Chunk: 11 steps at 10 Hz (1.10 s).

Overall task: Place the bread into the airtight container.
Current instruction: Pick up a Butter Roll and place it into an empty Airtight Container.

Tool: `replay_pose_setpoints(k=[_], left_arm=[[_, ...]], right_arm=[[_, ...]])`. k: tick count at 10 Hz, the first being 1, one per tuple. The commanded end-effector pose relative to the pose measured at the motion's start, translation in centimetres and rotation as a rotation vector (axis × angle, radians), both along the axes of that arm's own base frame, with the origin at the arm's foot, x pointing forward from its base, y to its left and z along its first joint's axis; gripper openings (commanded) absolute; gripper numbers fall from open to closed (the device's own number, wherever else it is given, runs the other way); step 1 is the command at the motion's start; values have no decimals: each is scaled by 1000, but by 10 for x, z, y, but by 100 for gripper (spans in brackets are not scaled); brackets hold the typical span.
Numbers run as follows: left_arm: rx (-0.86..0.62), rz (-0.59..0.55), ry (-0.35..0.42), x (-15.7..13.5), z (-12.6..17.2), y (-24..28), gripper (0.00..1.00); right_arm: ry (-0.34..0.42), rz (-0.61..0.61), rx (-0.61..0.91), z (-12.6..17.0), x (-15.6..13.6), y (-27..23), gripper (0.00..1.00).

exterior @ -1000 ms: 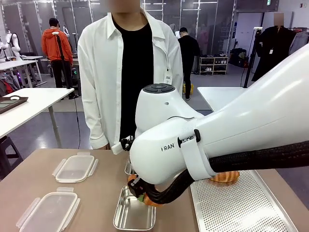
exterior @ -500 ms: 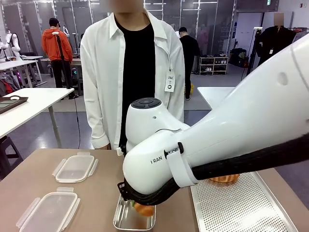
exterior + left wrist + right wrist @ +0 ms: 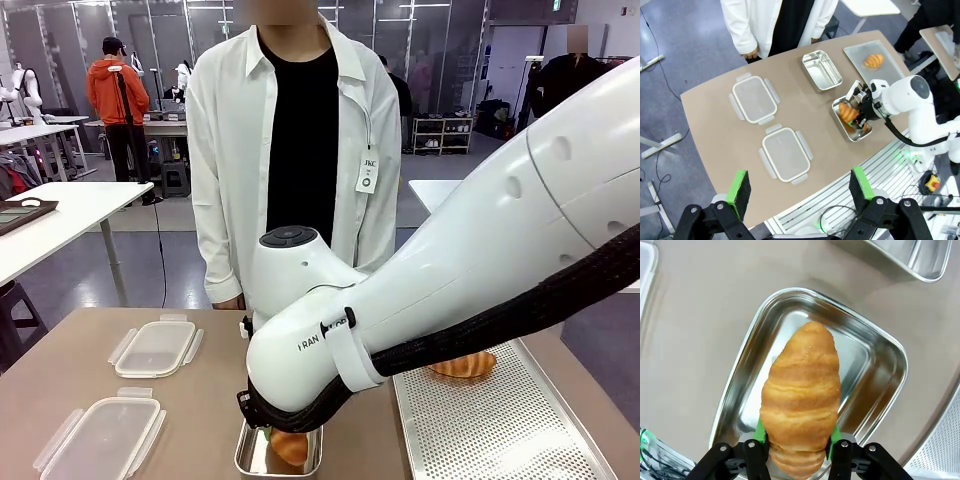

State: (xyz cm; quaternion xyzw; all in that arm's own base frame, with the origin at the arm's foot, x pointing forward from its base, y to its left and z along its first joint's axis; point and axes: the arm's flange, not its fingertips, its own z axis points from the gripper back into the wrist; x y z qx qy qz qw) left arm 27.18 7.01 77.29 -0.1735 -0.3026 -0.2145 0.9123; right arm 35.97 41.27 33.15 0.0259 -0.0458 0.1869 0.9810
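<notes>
Right tool (image 3: 797, 435): jaws closed on one end of the bread (image 3: 801, 390), green pads (image 3: 759, 429) pressed to both sides. The bread sits within the rim of the steel container (image 3: 867, 357); contact with its floor cannot be determined. This container lies at the near edge of the worktop (image 3: 690, 300), about midway along. A second container (image 3: 821, 70) lies nearer the far edge. Left tool (image 3: 799, 186): jaws wide apart, holding nothing, high above the worktop.

Bright even o/h light, sharp focus, soft glare on steel container (image 3: 785, 322).
</notes>
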Motion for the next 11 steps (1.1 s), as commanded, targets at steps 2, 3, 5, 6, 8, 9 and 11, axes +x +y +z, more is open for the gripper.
replay_pose_setpoints(k=[2, 3, 5, 6, 8, 9, 11], left_arm=[[1, -21, -4, -1, 1, 0, 100], [1, -21, -4, -1, 1, 0, 100], [1, -21, -4, -1, 1, 0, 100], [1, -21, -4, -1, 1, 0, 100], [1, -21, -4, -1, 1, 0, 100], [1, -21, -4, -1, 1, 0, 100], [1, -21, -4, -1, 1, 0, 100]], right_arm=[[-29, -40, 9, -1, 1, 12, 94], [-34, -38, 7, 1, 1, 12, 100], [-38, -39, 2, 3, 1, 11, 100], [-39, -41, 3, 4, 2, 10, 100], [-36, -33, 5, 5, 4, 4, 100], [-7, -5, 10, 4, 2, 5, 100], [-7, -5, 10, 4, 2, 5, 100]])
